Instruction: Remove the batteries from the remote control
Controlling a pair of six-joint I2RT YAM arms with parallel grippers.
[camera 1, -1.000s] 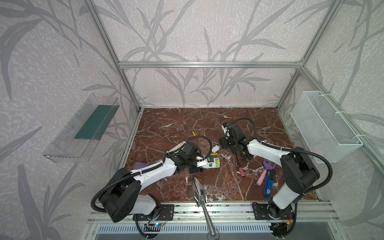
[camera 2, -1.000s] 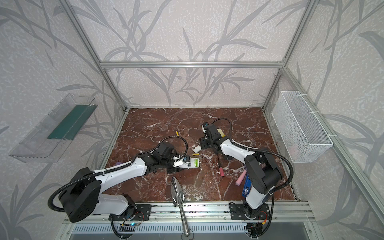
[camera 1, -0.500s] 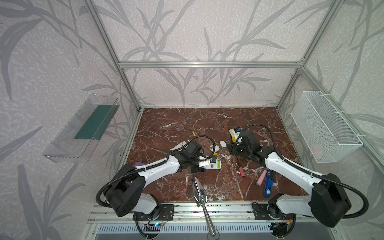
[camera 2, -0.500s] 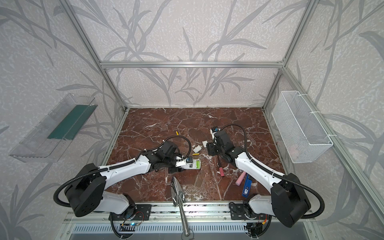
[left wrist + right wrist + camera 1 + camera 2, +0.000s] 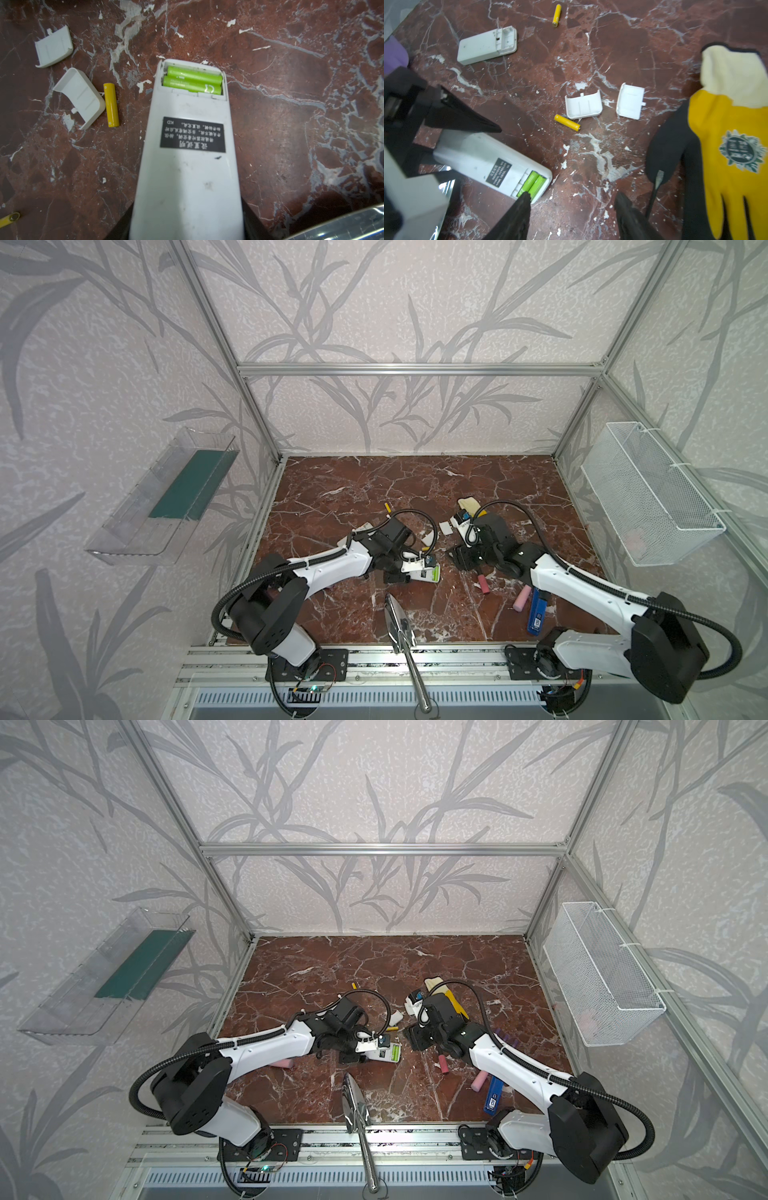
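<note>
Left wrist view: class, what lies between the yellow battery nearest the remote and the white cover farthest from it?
A second white cover, beside the yellow battery; the left wrist view shows it.

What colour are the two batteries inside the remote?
Bright green: the batteries in the remote, clearest in the left wrist view.

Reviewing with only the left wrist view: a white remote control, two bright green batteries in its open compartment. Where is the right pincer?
Observer: The right pincer is open, one fingertip by the bright green cylindrical batteries in the large white plastic remote control.
Operator: Any other remote?
Observer: A smaller white plastic remote control lies apart, compartment empty.
Operator: Anything beside the right pincer?
Observer: A yellow and black fabric glove.
</note>
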